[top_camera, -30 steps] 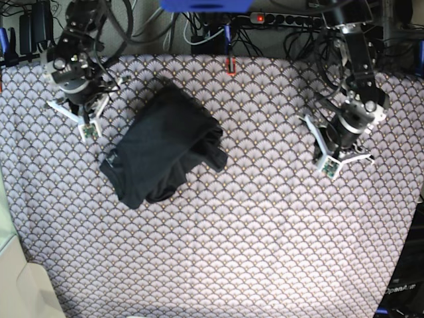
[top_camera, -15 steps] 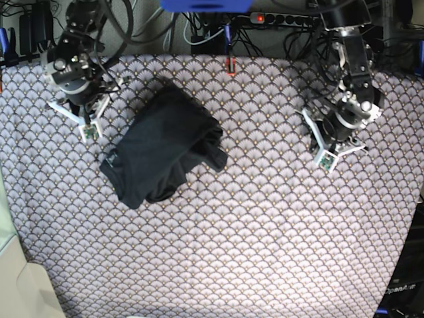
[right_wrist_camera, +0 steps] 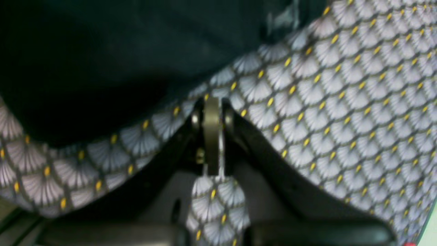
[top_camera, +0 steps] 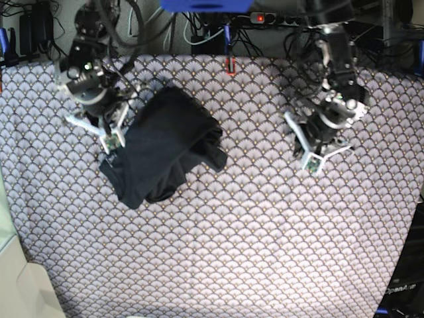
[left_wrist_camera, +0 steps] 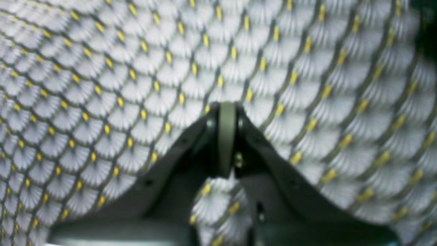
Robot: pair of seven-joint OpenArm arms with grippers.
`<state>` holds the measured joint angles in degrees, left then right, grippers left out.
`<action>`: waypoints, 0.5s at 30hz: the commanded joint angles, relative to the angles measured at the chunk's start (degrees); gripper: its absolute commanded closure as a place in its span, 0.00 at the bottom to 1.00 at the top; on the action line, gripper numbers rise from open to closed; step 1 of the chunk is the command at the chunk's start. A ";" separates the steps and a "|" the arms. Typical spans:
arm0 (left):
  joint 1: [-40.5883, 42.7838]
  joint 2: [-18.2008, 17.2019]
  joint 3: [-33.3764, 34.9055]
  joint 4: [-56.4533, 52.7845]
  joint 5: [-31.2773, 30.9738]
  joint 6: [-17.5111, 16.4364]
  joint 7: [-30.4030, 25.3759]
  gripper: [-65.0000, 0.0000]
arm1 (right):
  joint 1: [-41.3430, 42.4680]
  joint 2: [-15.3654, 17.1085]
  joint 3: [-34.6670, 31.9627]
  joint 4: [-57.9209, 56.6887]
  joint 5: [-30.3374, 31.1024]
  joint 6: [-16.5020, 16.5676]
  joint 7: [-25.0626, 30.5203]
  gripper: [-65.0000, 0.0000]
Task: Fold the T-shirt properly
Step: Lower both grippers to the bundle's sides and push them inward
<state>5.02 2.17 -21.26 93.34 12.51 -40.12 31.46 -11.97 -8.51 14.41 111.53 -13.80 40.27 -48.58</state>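
The black T-shirt (top_camera: 162, 146) lies crumpled left of the middle of the patterned tablecloth (top_camera: 252, 225). My right gripper (top_camera: 110, 143) is shut with nothing in it, just at the shirt's left edge. In the right wrist view its closed fingertips (right_wrist_camera: 212, 102) hover over the cloth right beside the dark T-shirt (right_wrist_camera: 119, 51), with a small pale tag (right_wrist_camera: 283, 18) near the top. My left gripper (top_camera: 310, 163) is shut and empty, well to the right of the shirt. The left wrist view has its closed tips (left_wrist_camera: 227, 108) above bare patterned tablecloth (left_wrist_camera: 102, 85).
Cables and a power strip (top_camera: 285, 20) run along the table's far edge. A small red object (top_camera: 230, 65) sits at the back middle. A pale surface (top_camera: 20, 285) borders the front left corner, and the table's right edge (top_camera: 414, 218) drops to dark floor.
My right gripper has moved right, up to the T-shirt's left edge. My left gripper has shifted left, toward the shirt. Both stayed shut; the shirt has not moved.
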 commanded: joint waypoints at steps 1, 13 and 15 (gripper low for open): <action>-1.19 0.59 0.99 2.00 -0.86 0.12 -1.09 1.00 | 1.02 1.44 -0.13 0.34 0.57 -0.27 1.06 1.00; -8.58 2.53 19.01 -7.05 -0.86 5.44 -1.09 1.00 | 7.62 10.67 0.05 -11.88 0.92 -0.27 2.56 1.00; -9.72 2.62 20.60 -9.96 -1.22 7.20 -1.35 1.00 | 8.05 11.19 0.13 -14.25 0.84 -0.27 5.54 1.00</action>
<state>-3.53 4.60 -0.75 82.67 11.79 -32.95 31.03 -4.71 2.33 14.50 96.31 -13.28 40.29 -43.77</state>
